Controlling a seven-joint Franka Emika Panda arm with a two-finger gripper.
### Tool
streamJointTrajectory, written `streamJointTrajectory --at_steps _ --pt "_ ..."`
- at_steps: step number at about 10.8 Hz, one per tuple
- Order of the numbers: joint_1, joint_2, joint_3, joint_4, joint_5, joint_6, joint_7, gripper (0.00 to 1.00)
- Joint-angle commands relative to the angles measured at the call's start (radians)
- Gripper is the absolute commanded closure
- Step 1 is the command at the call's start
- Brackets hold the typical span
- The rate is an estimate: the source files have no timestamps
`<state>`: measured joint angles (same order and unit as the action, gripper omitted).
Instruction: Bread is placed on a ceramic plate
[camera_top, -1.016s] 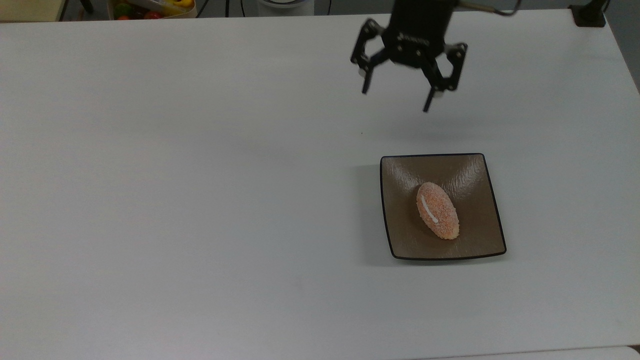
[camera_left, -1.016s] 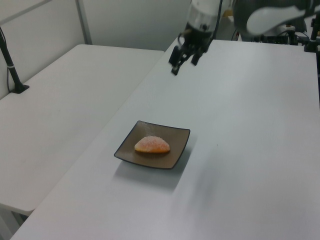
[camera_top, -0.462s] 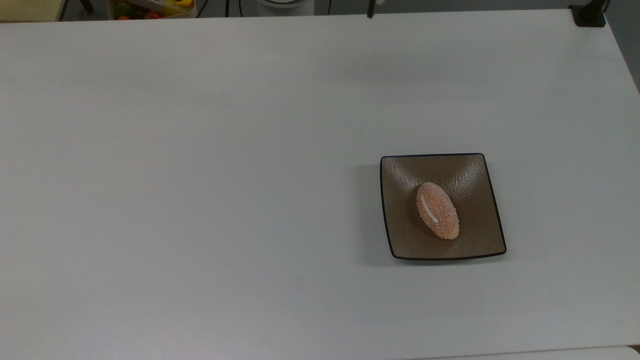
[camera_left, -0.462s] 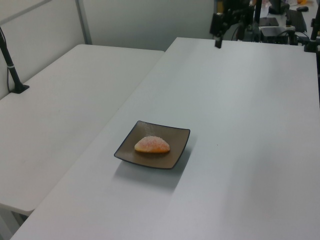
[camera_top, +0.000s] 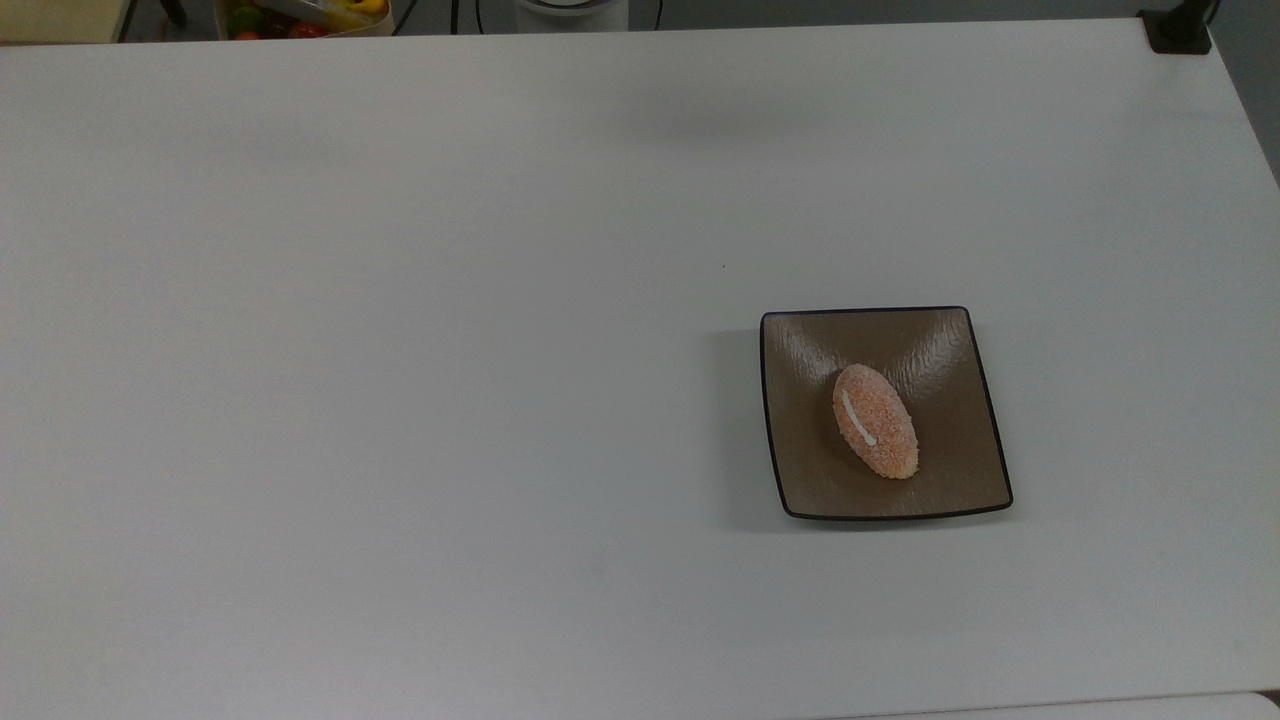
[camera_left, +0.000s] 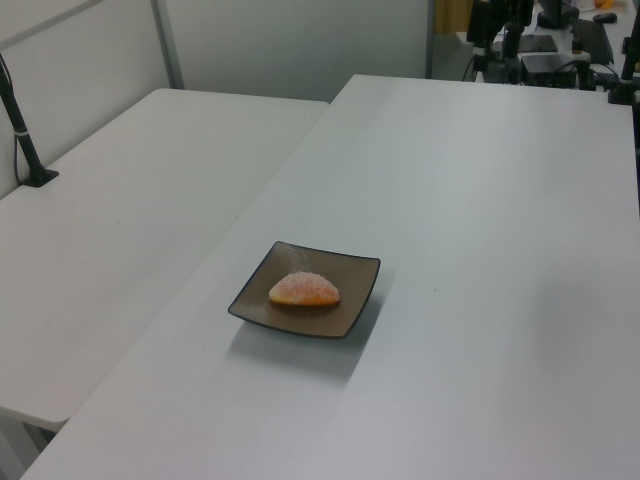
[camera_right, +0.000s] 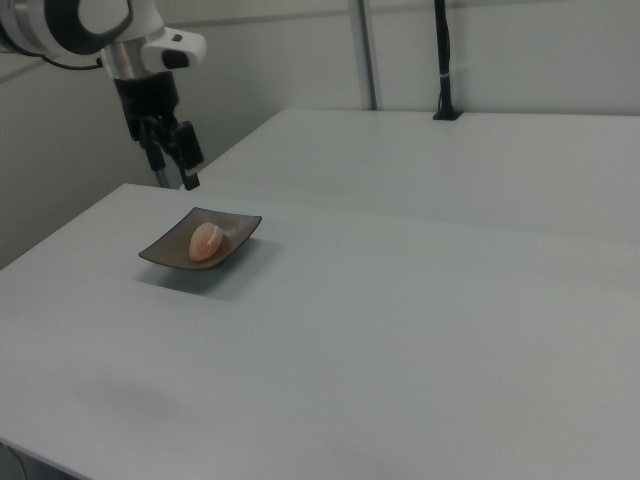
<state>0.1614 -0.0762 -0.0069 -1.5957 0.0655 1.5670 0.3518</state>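
The bread (camera_top: 875, 420) is lying on the ceramic plate (camera_top: 800, 470), roughly at its middle and clear of the upturned rim, with its white stripe running along its length; in the left view (camera_left: 304, 289) it is resting as a low speckled mound. The plate is sitting on the white surface (camera_top: 400, 400), toward the top view's right side and nearer that view's bottom edge than its top. Judged from this, the placement looks done, so little is likely to go wrong now. The main risk would be the arm swinging low over the dish on some later move and clipping the raised rim, which could slide the glossy plate or tip the bun out; the bun's rounded underside also means a knock to the surface could make it rock toward an edge. In the right view the end effector (camera_right: 172, 153) is hanging in the air up and to the right view's left of the plate (camera_right: 160, 255), well apart from it and from the bread (camera_right: 206, 241). Its two dark fingers are pointing downward, appearing somewhat spread, with nothing between them and touching nothing. A container of coloured items (camera_top: 300, 15) is sitting beyond the far edge at the top view's upper left, well away from the dish.
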Motion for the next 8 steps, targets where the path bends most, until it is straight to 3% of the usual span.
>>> streamJointTrajectory --at_steps 1,4,8 --pt "-0.042 -0.023 0.001 -0.046 0.034 0.039 -0.285 0.0" --pt "-0.043 -0.024 0.001 -0.105 0.023 0.162 -0.482 0.0" --pt "-0.039 -0.022 -0.001 -0.104 0.02 0.165 -0.476 0.0"
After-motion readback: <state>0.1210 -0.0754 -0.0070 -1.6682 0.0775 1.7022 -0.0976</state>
